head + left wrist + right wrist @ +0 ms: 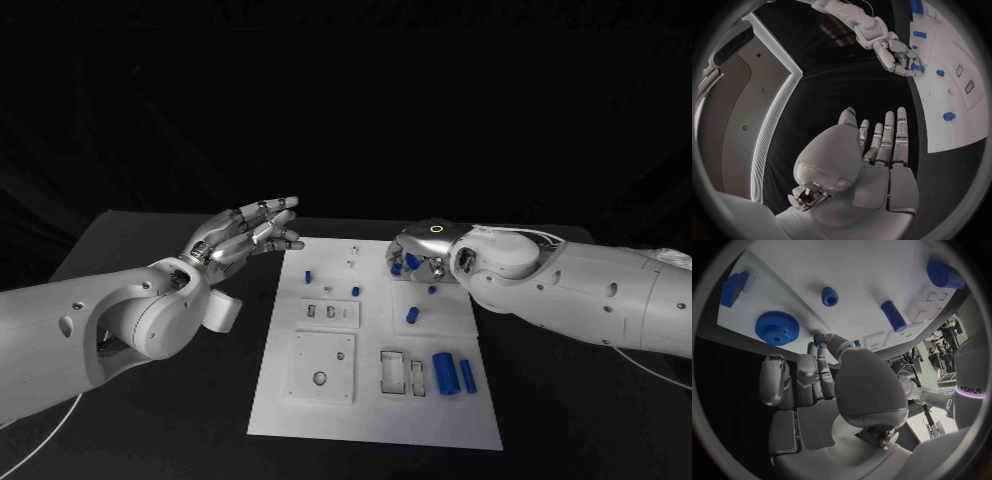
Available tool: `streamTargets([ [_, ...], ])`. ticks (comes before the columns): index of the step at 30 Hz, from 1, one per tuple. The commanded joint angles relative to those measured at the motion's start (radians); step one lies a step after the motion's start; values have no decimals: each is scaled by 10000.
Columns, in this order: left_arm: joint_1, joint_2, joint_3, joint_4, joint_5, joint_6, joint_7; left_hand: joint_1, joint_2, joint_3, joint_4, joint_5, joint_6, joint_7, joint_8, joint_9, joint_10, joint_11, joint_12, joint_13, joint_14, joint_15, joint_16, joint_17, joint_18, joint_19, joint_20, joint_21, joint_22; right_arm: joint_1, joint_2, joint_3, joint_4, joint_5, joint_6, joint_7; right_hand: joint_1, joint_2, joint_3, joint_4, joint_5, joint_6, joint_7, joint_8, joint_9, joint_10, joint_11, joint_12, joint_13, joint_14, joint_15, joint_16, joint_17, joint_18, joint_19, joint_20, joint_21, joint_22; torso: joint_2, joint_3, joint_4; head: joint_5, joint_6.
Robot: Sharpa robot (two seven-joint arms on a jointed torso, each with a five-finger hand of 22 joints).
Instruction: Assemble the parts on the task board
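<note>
The white task board (pixel 375 400) lies in the middle of the black table. My right hand (pixel 430 252) hovers over its far right part, fingers curled down. In the right wrist view the thumb and a finger of that hand (pixel 836 390) pinch a small blue part (pixel 819 340) just above the board (pixel 867 270), close to a blue gear (pixel 776 327). My left hand (pixel 245 232) is raised beside the board's far left corner, fingers spread and holding nothing. The left wrist view shows its flat palm (pixel 879 150) and, beyond it, my right hand (pixel 895 52).
Two blue cylinders (pixel 444 372) lie side by side near the board's right edge, next to rectangular slots (pixel 392 370). A short blue peg (pixel 413 316) lies mid-board. Small blue pieces (pixel 310 273) stand further back. A square plate (pixel 320 366) sits at the near left.
</note>
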Motion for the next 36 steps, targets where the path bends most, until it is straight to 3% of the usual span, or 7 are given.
streamTargets([
  [1, 13, 6, 6, 28, -50, 148, 6, 97, 3, 55, -13, 62, 72, -1, 55, 0, 54, -7, 37, -17, 3, 43, -64, -14, 30, -36, 10, -66, -11, 26, 3, 7, 69, -73, -352, 221, 107, 39, -51, -24, -57, 99, 35, 102, 146, 111, 4, 40, 32, 106, 17, 48, 25, -4, 81, -7, 64, 626, 1, -2, -3, 29, -34],
  [20, 15, -26, 6, 71, -144, 90, -109, 257, -23, 128, -39, 139, 95, -9, 85, -3, 86, 0, 57, -33, 25, 45, -59, -39, 47, -42, 25, -81, -16, 135, 699, 69, -403, 44, -35, 173, -71, -21, -213, 93, -174, 320, -24, 286, 527, 389, -34, -109, -76, 32, -2, -103, -187, 20, -2, -18, -47, 584, 7, -16, 10, 174, -141],
  [23, 15, -29, 6, 71, -148, 81, -127, 291, -36, 141, -43, 163, 90, -13, 86, -5, 90, 3, 59, -38, 28, 44, -59, -44, 50, -42, 28, -84, -17, 138, 818, 82, -548, 80, -12, 164, -99, -34, -233, 110, -189, 328, -26, 301, 567, 397, -33, -140, -93, 12, -3, -130, -228, 26, -22, -18, -69, 569, 1, -8, -13, 203, -152],
  [36, 16, -30, 7, 71, -151, 35, -208, 406, -81, 184, -68, 246, 64, -13, 83, -10, 88, 12, 57, -54, 32, 49, -63, -63, 54, -47, 41, -95, -20, 208, 1500, 156, -1394, 114, 90, 86, -156, -72, -260, 140, -227, 266, -35, 288, 653, 370, -27, -259, -152, -38, 0, -189, -303, 38, -69, -13, -128, 537, 21, -3, 2, 228, -122],
])
